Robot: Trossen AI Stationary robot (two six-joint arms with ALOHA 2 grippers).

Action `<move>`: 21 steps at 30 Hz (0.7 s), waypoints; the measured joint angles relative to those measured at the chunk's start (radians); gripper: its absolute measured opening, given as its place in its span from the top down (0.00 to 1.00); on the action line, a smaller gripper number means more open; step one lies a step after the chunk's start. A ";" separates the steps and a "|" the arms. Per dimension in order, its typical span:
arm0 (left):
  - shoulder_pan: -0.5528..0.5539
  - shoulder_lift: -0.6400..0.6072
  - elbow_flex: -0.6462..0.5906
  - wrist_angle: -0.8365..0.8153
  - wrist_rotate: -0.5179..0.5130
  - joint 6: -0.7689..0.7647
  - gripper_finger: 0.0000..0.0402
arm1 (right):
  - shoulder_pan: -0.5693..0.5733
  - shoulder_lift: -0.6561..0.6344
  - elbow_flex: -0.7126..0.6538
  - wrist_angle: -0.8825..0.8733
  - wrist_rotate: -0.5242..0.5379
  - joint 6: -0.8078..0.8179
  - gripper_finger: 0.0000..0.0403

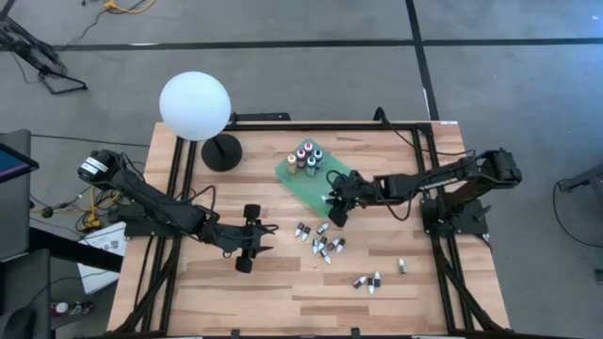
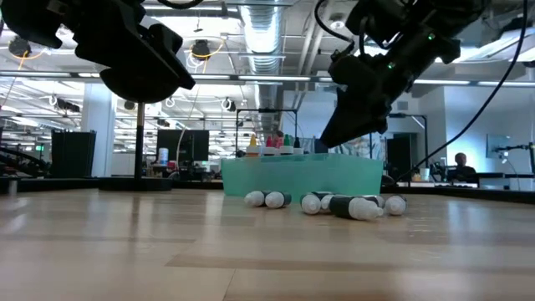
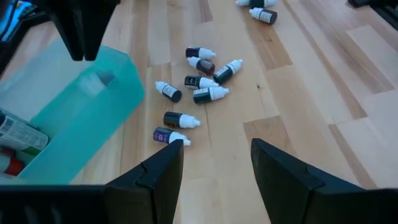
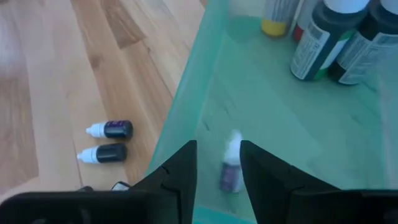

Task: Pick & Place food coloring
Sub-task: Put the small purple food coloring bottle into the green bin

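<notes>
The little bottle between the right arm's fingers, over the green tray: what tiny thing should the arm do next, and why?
Probably open a bit wider and lift away. The right gripper hangs over the green tray, and the small bottle between its parted fingers looks blurred, as if dropping. Other bottles already stand in the tray, and many loose bottles wait on the table. The left gripper waits nearby.

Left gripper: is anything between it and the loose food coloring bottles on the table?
Nothing visible. The left gripper hangs open above bare wood, with the nearest food coloring bottles lying straight ahead. The green tray sits off to one side, not in the path.
</notes>
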 joint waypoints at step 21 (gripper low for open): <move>0.131 0.234 0.004 0.227 0.062 -0.161 0.54 | 0.184 -0.048 0.000 0.030 0.046 -0.205 0.65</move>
